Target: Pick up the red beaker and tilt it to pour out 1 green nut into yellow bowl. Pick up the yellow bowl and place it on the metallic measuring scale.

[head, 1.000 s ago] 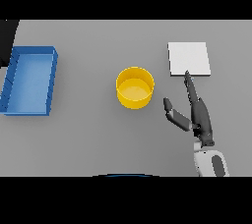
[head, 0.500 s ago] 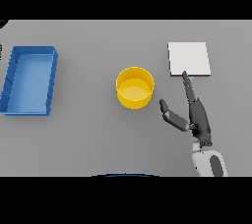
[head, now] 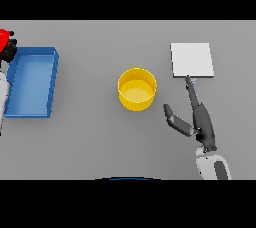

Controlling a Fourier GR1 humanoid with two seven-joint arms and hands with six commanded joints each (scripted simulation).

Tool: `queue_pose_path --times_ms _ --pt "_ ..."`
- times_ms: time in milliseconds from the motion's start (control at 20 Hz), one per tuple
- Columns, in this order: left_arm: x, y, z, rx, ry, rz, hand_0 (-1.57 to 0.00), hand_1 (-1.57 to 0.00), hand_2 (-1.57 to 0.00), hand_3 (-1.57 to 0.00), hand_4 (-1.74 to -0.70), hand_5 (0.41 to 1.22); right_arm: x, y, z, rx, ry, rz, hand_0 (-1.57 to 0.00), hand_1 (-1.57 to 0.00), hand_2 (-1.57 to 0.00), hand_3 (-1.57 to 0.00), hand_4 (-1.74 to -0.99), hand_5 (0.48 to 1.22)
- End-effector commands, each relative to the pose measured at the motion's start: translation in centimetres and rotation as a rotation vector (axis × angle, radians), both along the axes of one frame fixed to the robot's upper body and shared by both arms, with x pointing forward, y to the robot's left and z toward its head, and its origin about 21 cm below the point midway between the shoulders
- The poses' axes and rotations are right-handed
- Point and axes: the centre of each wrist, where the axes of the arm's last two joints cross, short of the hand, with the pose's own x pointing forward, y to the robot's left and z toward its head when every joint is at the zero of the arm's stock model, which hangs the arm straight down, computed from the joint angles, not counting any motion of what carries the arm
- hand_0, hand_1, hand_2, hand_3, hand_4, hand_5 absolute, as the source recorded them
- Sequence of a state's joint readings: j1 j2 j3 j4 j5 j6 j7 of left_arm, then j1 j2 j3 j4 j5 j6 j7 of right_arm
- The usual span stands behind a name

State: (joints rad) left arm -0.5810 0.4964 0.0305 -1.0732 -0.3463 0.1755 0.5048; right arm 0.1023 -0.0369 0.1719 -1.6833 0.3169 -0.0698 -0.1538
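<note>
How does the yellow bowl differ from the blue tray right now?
The yellow bowl is round; the blue tray is rectangular. The bowl sits mid-table, nearer the open right hand; the tray lies at the left edge. The tray covers more table than the bowl. Both stand upright, touched by no hand, nothing visible inside.

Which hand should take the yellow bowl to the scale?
Probably right. The right hand lies open on the table between the yellow bowl and the metallic measuring scale, fingers pointing at the scale. The left hand is at the far left edge by the blue tray, holding the red beaker.
</note>
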Motion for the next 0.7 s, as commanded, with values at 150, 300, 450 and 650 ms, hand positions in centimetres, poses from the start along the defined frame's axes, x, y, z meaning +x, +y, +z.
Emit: queue_pose_path --times_ms 150,300,450,650 --pt "-1.2 -1.2 -1.7 -0.057 0.021 0.026 -1.57 -1.57 -1.57 -1.54 -1.74 1.151 -0.2 -0.5 -0.1 0.003 -0.016 0.007 0.0 0.0 0.0 0.0 -1.012 0.65" --pt "-1.9 -0.7 -1.9 -0.036 0.027 0.038 -1.57 -1.57 -1.57 -1.56 -1.74 1.046 -0.1 -0.6 -0.1 -0.008 -0.011 -0.008 0.0 0.0 0.0 0.0 -1.013 0.644" --pt "-2.9 -0.9 -2.8 0.004 0.057 0.029 -1.57 -1.57 -1.57 -1.56 -1.54 0.892 -0.1 -0.9 0.0 -0.015 -0.006 -0.02 0.0 0.0 0.0 0.0 -1.021 0.636" --pt "-3.9 -0.6 -2.5 0.01 0.08 -0.023 -1.39 -1.22 -1.21 -1.14 -1.07 0.749 -0.4 -0.7 -0.2 0.008 -0.019 -0.008 0.0 0.0 0.0 0.0 -1.007 0.635"
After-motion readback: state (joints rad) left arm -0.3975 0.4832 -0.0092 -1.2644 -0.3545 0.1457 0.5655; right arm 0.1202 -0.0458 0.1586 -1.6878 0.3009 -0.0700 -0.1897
